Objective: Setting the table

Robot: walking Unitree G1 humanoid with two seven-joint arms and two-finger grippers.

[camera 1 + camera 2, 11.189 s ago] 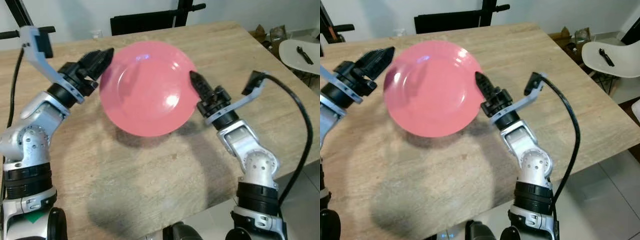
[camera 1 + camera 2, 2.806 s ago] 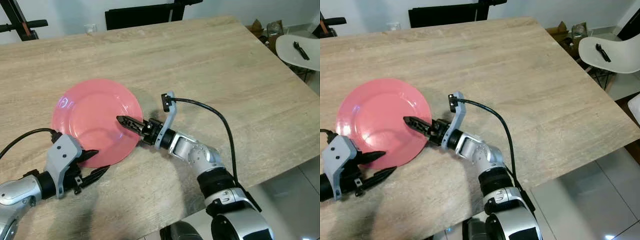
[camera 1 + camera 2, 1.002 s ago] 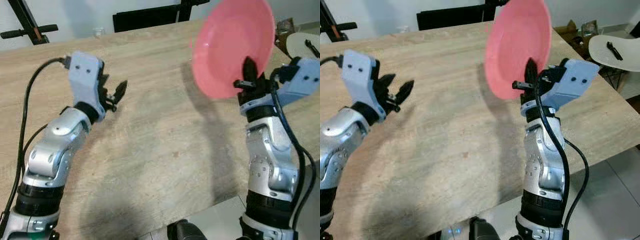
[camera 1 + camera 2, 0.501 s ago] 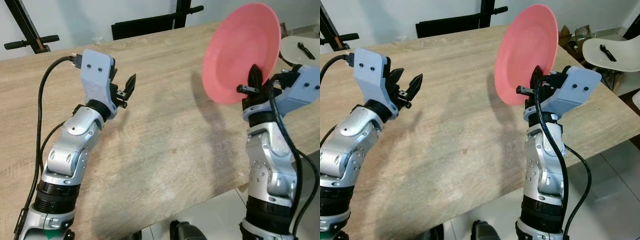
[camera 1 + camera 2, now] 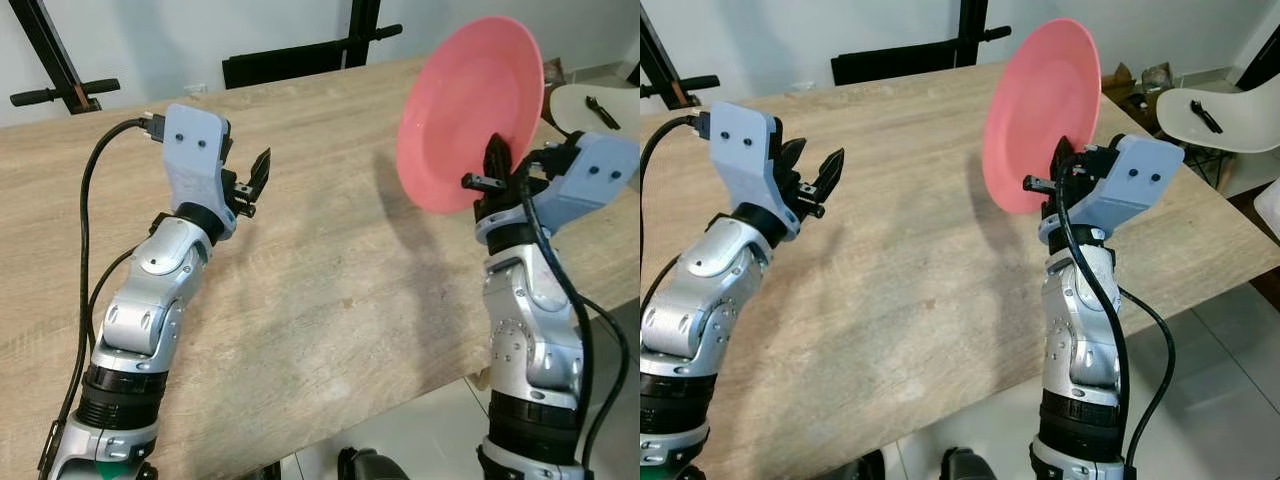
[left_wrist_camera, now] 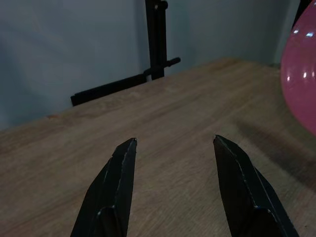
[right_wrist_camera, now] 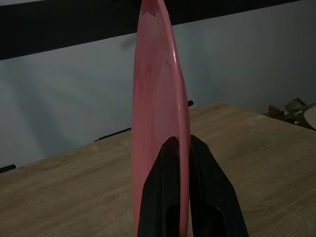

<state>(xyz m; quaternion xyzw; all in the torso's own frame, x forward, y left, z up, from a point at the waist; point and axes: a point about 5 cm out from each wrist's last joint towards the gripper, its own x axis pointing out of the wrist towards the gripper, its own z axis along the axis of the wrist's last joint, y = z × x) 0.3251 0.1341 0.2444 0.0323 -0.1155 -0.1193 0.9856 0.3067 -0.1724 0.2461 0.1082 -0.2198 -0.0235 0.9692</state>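
Your right gripper (image 7: 179,148) pinches the pink plate (image 5: 468,110) by its lower rim, held upright above the table's (image 5: 330,200) right side; the left gripper (image 6: 173,148) hangs spread and empty. Tip the plate flat before you lower it onto the wood

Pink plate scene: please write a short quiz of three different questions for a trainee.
1. True or false: the pink plate lies flat on the wooden table.
2. Which gripper pinches the plate's rim?
3. The left gripper is: A) open, B) shut on a cup.

Key:
1. False; it is held on edge above the table.
2. The right gripper.
3. A.
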